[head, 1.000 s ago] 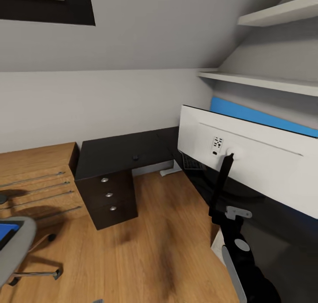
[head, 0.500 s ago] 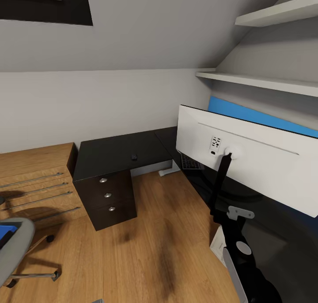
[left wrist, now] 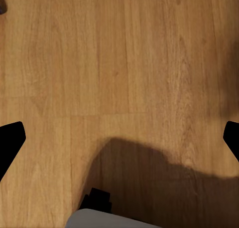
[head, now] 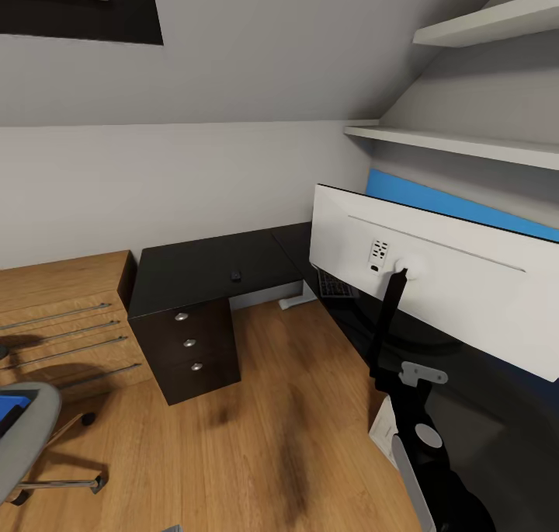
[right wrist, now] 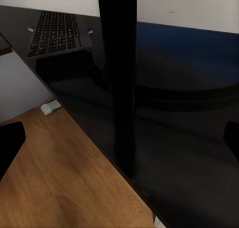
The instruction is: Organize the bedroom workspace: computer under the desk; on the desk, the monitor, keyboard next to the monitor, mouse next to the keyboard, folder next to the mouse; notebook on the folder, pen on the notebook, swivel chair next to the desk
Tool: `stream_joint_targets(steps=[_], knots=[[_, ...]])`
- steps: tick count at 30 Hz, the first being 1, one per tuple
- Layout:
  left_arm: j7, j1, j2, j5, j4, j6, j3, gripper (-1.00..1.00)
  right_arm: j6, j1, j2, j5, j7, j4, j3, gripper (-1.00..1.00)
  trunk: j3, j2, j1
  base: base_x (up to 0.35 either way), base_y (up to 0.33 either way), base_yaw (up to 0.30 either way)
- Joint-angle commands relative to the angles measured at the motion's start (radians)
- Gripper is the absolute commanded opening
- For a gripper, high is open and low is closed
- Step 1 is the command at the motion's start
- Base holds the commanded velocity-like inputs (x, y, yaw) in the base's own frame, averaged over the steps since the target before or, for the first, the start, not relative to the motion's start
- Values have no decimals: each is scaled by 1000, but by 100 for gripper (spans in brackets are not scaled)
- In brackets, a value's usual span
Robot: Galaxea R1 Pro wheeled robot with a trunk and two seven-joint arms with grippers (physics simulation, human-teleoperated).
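Observation:
The monitor stands on the black desk with its white back toward me. Its slim black stand rises between the fingers of my right gripper, which is open and not touching it. Behind the monitor the keyboard lies flat on the desk. A small dark thing, apparently the mouse, sits on the desk's other wing. The swivel chair is at the lower left with the blue folder on its seat. My left gripper hangs open over bare floor. The computer shows partly under the desk edge; notebook and pen are out of view.
A light wooden low cabinet stands left of the desk's drawer unit. White shelves run along the right wall above a blue panel. Wooden floor lies between chair and desk.
The whole head view shifted slightly a second ago, so the camera moved. Nothing has visibly moved in the last half second.

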Motion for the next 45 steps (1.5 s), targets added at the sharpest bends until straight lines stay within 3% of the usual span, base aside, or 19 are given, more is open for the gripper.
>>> stream_joint_targets(steps=[1, 45], knots=[[3, -1, 0, 5, 0, -3, -4, 100, 3, 0, 0, -9, -3, -2, 0, 100, -1, -1, 0, 0, 0, 0], [2, -1, 1, 6, 1, -4, -2, 100, -20, 1, 0, -6, -2, 6, 0, 100, -1, -1, 0, 4, 0, 0]])
